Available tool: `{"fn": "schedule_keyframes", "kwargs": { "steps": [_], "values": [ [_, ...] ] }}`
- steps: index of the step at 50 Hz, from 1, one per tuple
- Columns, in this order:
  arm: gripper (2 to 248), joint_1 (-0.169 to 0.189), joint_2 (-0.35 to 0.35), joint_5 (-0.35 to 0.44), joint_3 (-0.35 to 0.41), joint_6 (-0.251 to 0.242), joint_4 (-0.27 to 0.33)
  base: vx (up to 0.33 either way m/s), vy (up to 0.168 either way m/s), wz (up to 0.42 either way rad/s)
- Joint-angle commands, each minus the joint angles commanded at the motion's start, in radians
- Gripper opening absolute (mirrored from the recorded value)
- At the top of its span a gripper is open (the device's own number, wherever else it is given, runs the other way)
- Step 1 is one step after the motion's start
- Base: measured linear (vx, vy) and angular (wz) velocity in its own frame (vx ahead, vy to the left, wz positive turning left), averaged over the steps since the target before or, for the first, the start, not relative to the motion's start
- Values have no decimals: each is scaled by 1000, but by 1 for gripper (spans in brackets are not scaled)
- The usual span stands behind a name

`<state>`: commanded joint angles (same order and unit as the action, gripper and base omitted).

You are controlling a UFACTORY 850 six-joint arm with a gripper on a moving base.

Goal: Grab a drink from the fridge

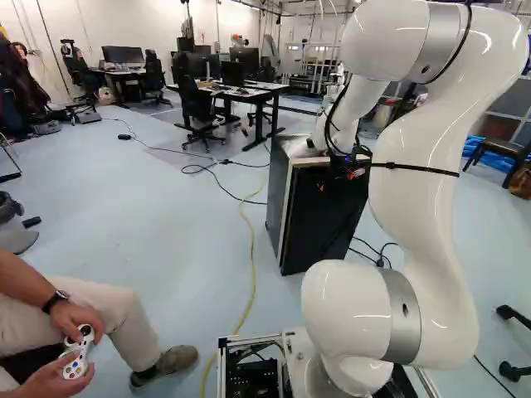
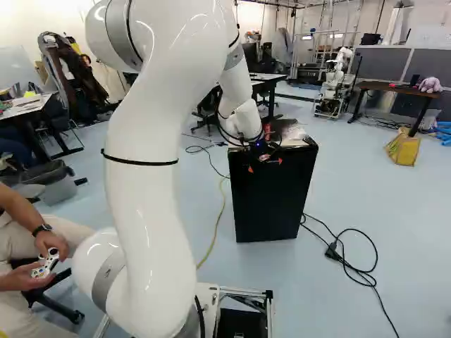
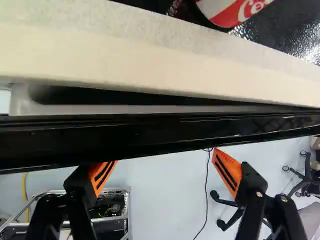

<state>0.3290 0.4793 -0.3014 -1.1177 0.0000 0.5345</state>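
In the right base view my gripper [image 2: 265, 165] is at the upper front of the black fridge [image 2: 275, 201], its orange pads against the dark front. The same fridge [image 1: 323, 220] shows its side in the left base view. Up close in the wrist view, the gripper [image 3: 164, 159] is open, fingers wide apart at the black door's top edge [image 3: 160, 137], with nothing gripped; the edge partly hides the fingertips. A dark gap lies between door and pale top rim [image 3: 165, 65]; whether the door is ajar I cannot tell. A red and white can [image 3: 232, 12] lies beyond the rim.
A yellow cable [image 1: 251, 249] runs along the floor left of the fridge; black cables [image 2: 342, 253] lie to its right. A seated person [image 1: 79, 319] with a controller is at the left. Desks [image 1: 241, 93] stand behind, and another robot [image 2: 335, 84] is far back.
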Motion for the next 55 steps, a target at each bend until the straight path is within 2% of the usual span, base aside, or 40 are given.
{"fn": "schedule_keyframes", "kwargs": {
  "steps": [55],
  "values": [
    [247, -2, 6, 52, -8, 0, 0, 0, 0, 0]
  ]
}}
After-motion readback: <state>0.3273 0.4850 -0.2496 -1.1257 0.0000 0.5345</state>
